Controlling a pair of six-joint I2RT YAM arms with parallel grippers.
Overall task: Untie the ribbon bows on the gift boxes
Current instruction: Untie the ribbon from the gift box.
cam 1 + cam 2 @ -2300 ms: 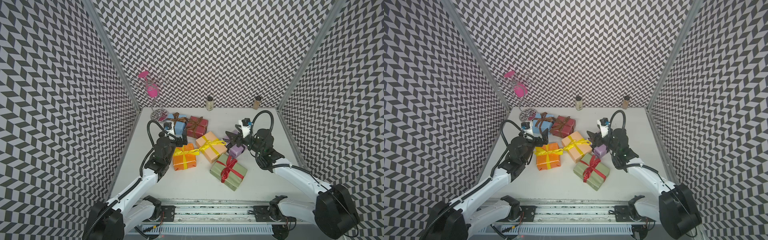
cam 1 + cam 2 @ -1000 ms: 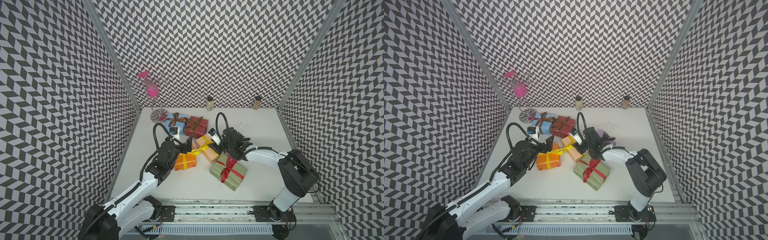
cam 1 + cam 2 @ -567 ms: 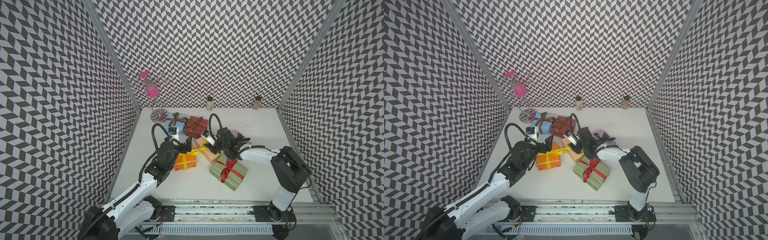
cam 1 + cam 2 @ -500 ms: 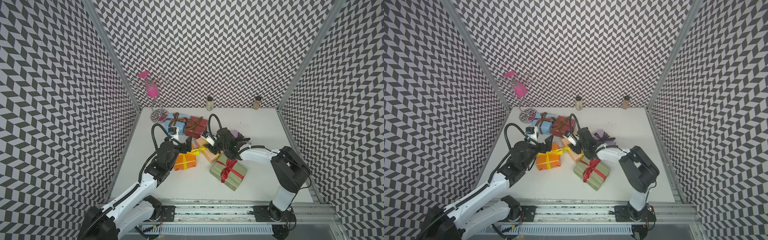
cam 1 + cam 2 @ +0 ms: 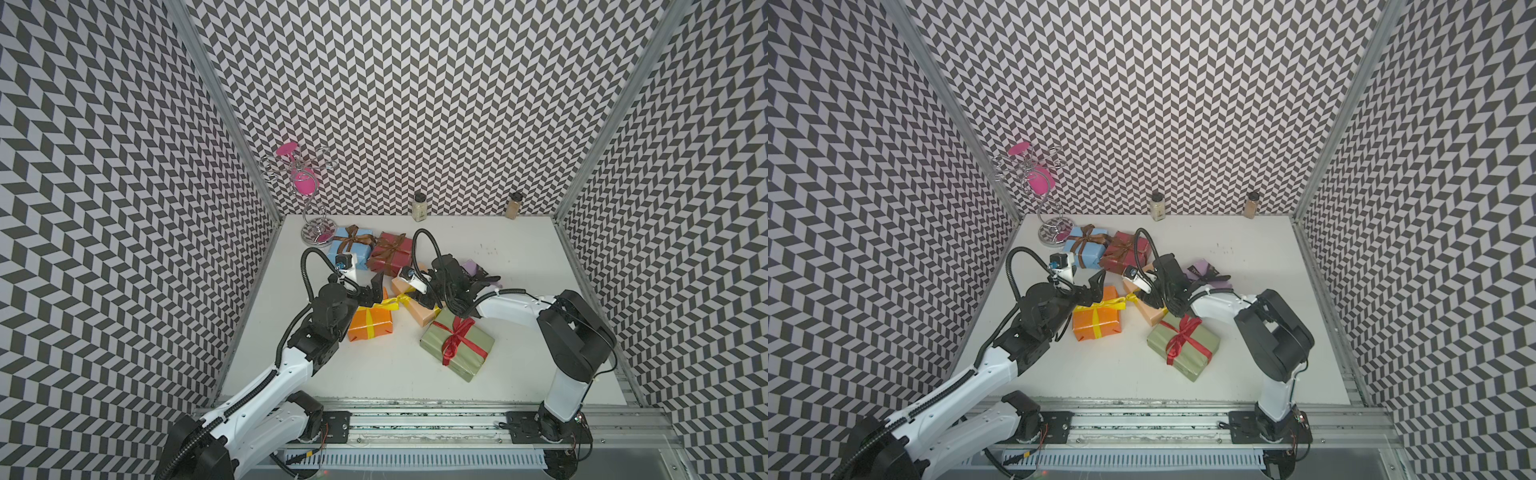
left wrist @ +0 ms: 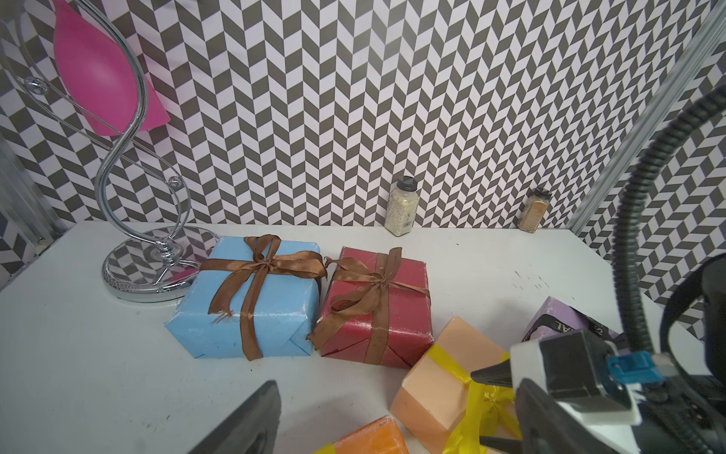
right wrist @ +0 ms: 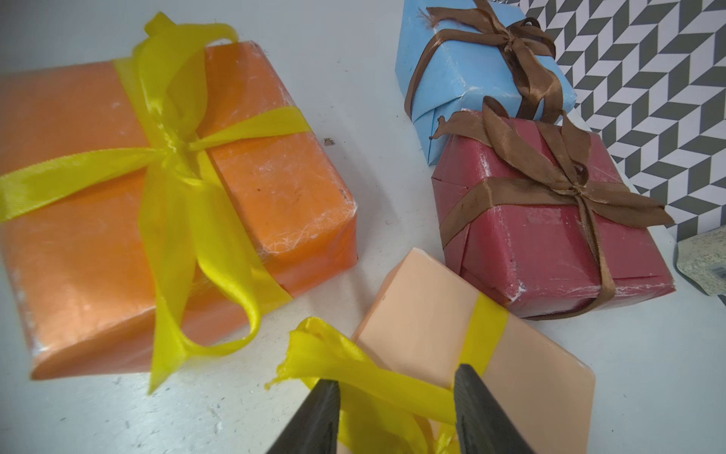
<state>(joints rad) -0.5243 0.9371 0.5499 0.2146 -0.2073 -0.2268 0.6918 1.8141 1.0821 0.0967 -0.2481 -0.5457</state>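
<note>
My right gripper is open, low over the peach gift box, with that box's loose yellow ribbon tail lying across the gap between its jaws. My left gripper is wide open beyond the orange box, whose yellow bow is still tied. The light blue box and the dark red box carry tied brown bows. Nearer the front, the olive box has a red bow. The lilac box, with its black ribbon, sits behind the right wrist.
Two spice jars stand against the back wall. A chrome wire stand holding a pink glass is in the back left corner beside the blue box. Patterned walls close in three sides, and a metal rail runs along the front.
My right arm has swung left from the lilac box to the peach box, and its jaws now straddle the yellow ribbon tail, slightly wider. The left gripper has edged toward the orange box.
</note>
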